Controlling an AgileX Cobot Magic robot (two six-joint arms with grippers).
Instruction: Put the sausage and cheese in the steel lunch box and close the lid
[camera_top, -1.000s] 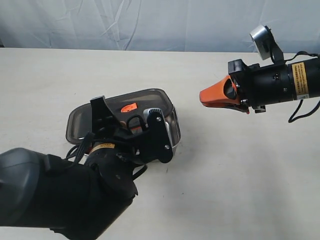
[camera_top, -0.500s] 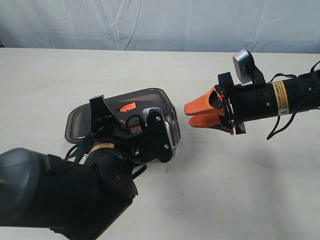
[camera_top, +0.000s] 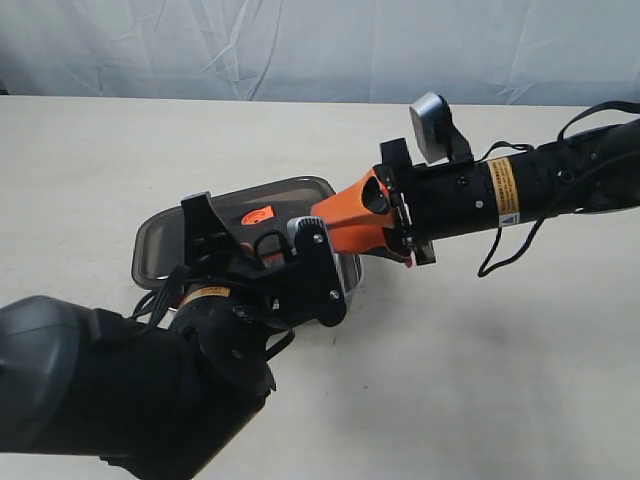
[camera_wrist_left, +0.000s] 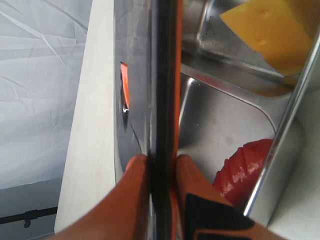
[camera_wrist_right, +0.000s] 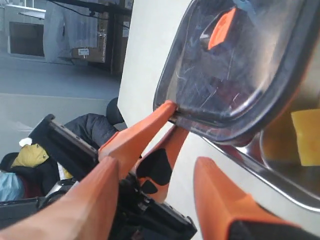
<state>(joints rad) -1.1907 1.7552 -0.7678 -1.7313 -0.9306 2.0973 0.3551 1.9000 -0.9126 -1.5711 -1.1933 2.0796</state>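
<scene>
The steel lunch box (camera_wrist_left: 220, 115) lies on the table with the cheese (camera_wrist_left: 267, 32) in one compartment and the sausage (camera_wrist_left: 245, 170) in the other. The dark lid (camera_top: 215, 235) with its orange valve tab (camera_top: 258, 214) rests tilted over the box, part of the steel rim (camera_top: 349, 272) still showing. My left gripper (camera_wrist_left: 160, 162) is shut on the lid's edge (camera_wrist_left: 162, 75). My right gripper (camera_top: 335, 225) stands open at the box's right end, just beside the lid (camera_wrist_right: 235, 65), with nothing between its fingers. The cheese (camera_wrist_right: 306, 135) shows under the lid's raised side.
The left arm's dark bulk (camera_top: 130, 390) fills the near left of the table and hides the box's front. A wrinkled white backdrop (camera_top: 300, 50) runs along the table's far edge. Bare tabletop (camera_top: 500, 360) lies to the right.
My right gripper has travelled left from the table's right side to the box's right end, and its jaws have parted. The left gripper and lid have not moved.
</scene>
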